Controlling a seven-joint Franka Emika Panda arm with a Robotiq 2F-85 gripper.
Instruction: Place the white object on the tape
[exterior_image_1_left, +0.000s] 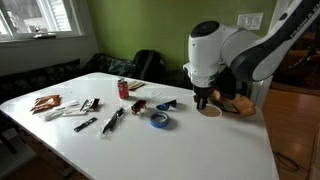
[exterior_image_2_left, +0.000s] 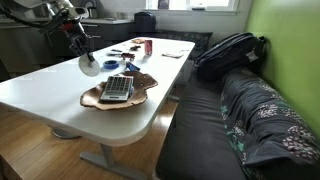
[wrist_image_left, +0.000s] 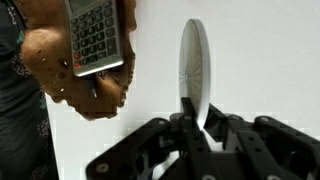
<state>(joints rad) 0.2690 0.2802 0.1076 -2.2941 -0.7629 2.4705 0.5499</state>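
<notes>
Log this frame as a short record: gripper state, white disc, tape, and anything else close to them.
gripper: shut on the rim of the white disc
white disc: held edge-on in the wrist view, not on the tape
tape: blue roll lying on the table, apart from the gripper, nothing on it
wooden bowl: close beside the gripper, holds a calculator
task status: placing not yet done

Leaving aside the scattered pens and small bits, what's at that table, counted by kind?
white object: 1, held by the gripper
tape: 1
red can: 1
wooden bowl: 1
calculator: 1
Total: 5
</notes>
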